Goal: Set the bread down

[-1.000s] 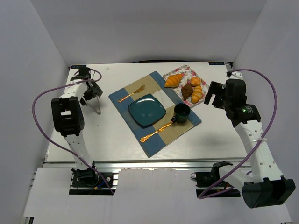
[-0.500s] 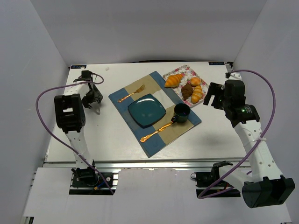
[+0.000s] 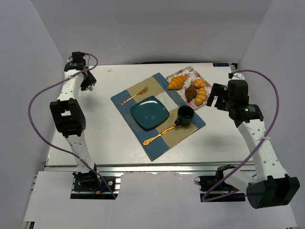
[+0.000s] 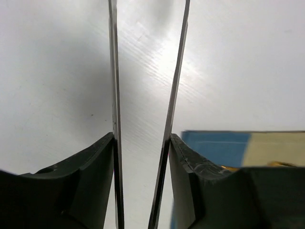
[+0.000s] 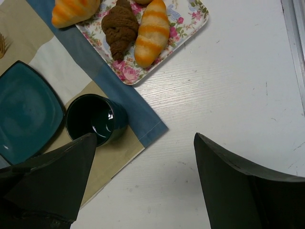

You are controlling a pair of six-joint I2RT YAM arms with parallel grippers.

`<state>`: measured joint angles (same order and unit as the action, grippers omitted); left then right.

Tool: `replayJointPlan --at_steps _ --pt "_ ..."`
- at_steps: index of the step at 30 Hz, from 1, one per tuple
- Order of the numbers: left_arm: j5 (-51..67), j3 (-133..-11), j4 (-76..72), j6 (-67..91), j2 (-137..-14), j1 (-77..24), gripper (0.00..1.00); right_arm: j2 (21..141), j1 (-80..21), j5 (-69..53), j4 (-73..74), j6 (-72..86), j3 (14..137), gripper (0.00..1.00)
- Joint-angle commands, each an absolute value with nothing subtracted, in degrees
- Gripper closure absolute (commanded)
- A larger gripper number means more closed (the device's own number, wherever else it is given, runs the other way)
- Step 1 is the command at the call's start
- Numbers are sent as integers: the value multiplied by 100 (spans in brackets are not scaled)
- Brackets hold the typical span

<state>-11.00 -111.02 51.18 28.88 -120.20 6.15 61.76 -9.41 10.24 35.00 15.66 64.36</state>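
The bread [image 3: 177, 82] is a long golden-orange croissant lying on the floral tray [image 3: 190, 70] at the back right; in the right wrist view the bread [image 5: 74, 9] sits at the tray's [image 5: 190, 19] left end. My right gripper [image 3: 217, 98] hovers open over bare table beside the tray, its jaws [image 5: 145, 138] wide apart and empty. My left gripper [image 3: 88, 82] is far off at the back left. Its jaws [image 4: 141, 136] press on the two thin blades of metal tongs [image 4: 114, 71], which point away over the table.
A dark brown pastry [image 5: 120, 26] and a striped yellow roll [image 5: 151, 31] share the tray. On the blue and beige placemat [image 3: 143, 143] lie a teal square plate [image 3: 150, 112], a dark cup [image 3: 185, 114], a gold fork [image 3: 134, 95] and a gold spoon [image 3: 159, 134].
My left gripper has narrowed onto the tongs and swung up and back from the table near the mat toward the back left corner. The right arm has hardly moved.
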Motion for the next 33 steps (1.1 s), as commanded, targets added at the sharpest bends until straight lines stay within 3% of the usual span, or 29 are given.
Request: replayJointPlan --at_steps 1,6,9,14,20,33 --pt "-775 -11391 5458 3137 -11154 598 44 6187 -940 897 3287 1564 6767 11" --pt "-300 -11347 5406 3120 -10855 116 47 6196 -940 756 3261 1635 6820 11" --pt "-36 -11635 5440 2936 -10985 -719 47 6153 -940 791 3270 1679 6803 11" --pt "666 -13136 5704 2348 -12038 -2150 47 5977 -940 949 3331 1723 6733 11" --pt "1415 -13201 4905 2364 -12366 -2619 44 5722 -940 1116 3515 1714 6636 11" --pt "1011 -13122 4816 2074 -12673 -3111 44 5441 -940 1248 3753 1661 6425 11"
